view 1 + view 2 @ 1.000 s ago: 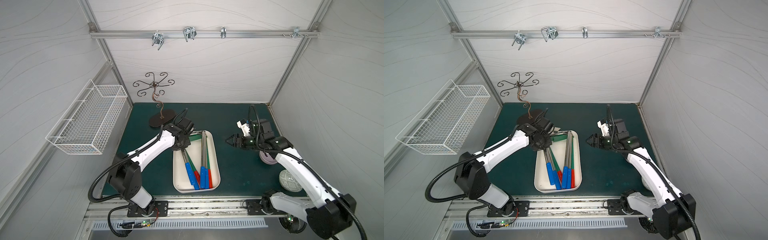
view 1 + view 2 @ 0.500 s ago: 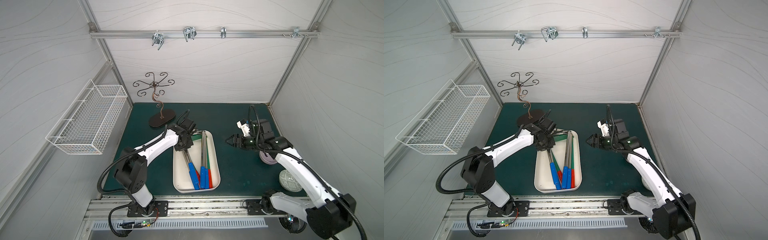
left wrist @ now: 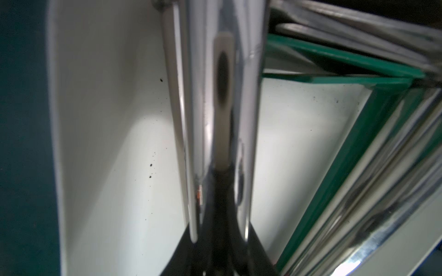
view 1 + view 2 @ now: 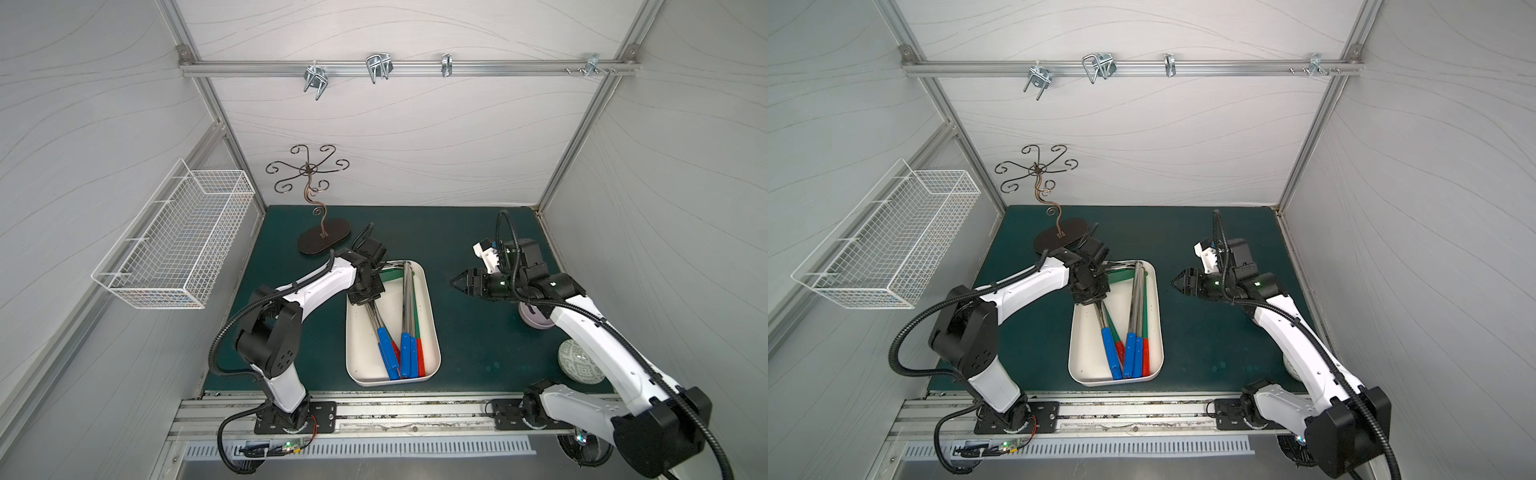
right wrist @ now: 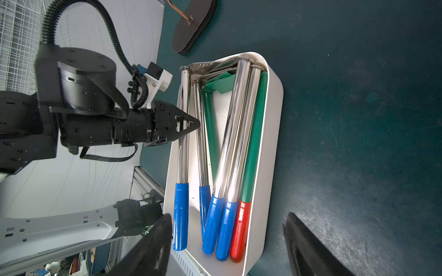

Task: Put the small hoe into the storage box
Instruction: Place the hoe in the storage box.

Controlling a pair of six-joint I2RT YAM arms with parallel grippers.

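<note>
Tightly shut left pincer [image 5: 196, 124], gripping small hoe [image 5: 183, 165]

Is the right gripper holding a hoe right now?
No, the right gripper is open and empty above the green mat, beside the storage box.

Left wrist view: small hoe [image 3: 222, 95] blurred, ends cropped

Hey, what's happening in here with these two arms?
The left gripper is shut on the chrome shaft of a blue-handled small hoe, holding it at one long side of the cream storage box, where other hoes already lie. The right gripper hangs open and empty beside the box.
</note>
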